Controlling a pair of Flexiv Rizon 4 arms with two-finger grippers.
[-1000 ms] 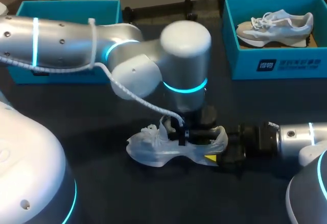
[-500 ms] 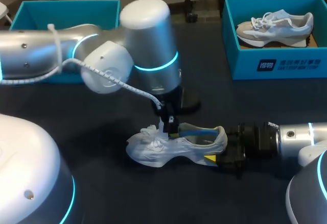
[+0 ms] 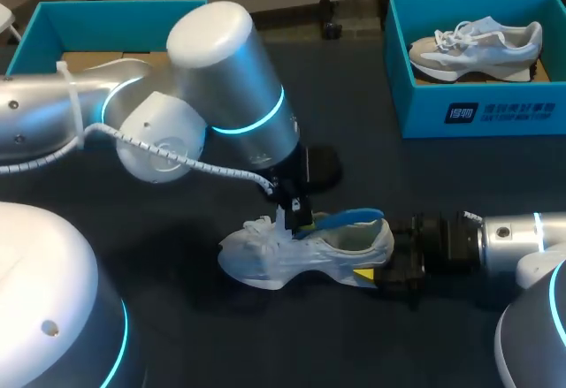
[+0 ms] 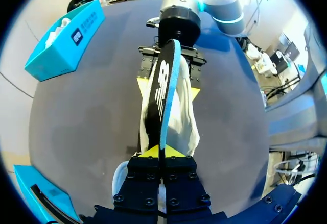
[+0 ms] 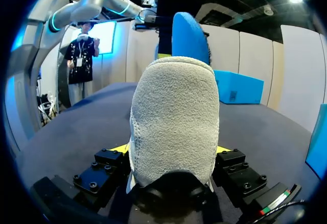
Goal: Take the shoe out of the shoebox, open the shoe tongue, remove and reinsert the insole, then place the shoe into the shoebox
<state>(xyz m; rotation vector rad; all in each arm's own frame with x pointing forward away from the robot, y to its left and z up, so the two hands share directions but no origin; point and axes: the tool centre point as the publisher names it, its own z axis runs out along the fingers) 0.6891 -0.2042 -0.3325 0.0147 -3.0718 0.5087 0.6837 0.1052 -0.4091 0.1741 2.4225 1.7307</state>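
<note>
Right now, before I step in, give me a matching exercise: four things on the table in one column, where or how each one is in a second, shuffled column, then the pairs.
Things
1. blue insole
2. shoe on the table
3. second shoe
4. left shoebox

States
A. lies in the right shoebox
B. heel gripped by the right gripper
C. partly hidden behind the left arm
D. pinched by the left gripper, partly out of the shoe

Pairs: 1-D, 2-B, 3-A, 4-C.
</note>
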